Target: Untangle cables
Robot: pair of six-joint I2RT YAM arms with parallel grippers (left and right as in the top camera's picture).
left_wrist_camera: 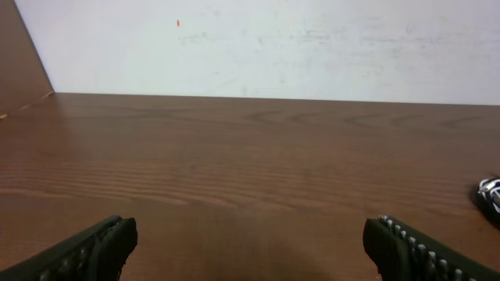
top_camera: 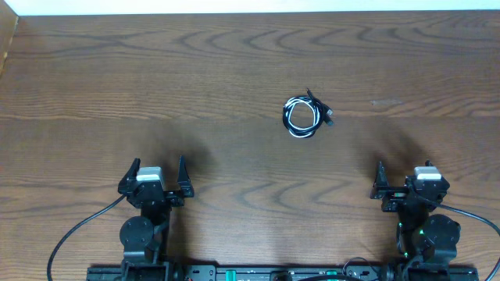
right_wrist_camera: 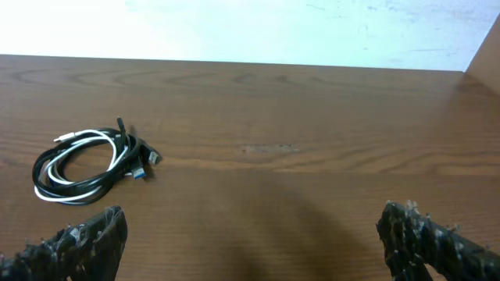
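Observation:
The cables (top_camera: 305, 115), one white and one black, lie coiled together in a small loop on the wooden table, right of centre and toward the back. The right wrist view shows the coil (right_wrist_camera: 87, 165) at the left with plug ends sticking out to its right. Its edge shows at the far right of the left wrist view (left_wrist_camera: 491, 195). My left gripper (top_camera: 157, 173) is open and empty near the front left (left_wrist_camera: 250, 246). My right gripper (top_camera: 404, 181) is open and empty near the front right (right_wrist_camera: 251, 242). Both are well short of the coil.
The wooden table (top_camera: 156, 78) runs to a white wall at the back. A raised wooden side edge (top_camera: 6, 47) stands at the far left. Thicker black arm wires (top_camera: 74, 234) trail by the arm bases at the front.

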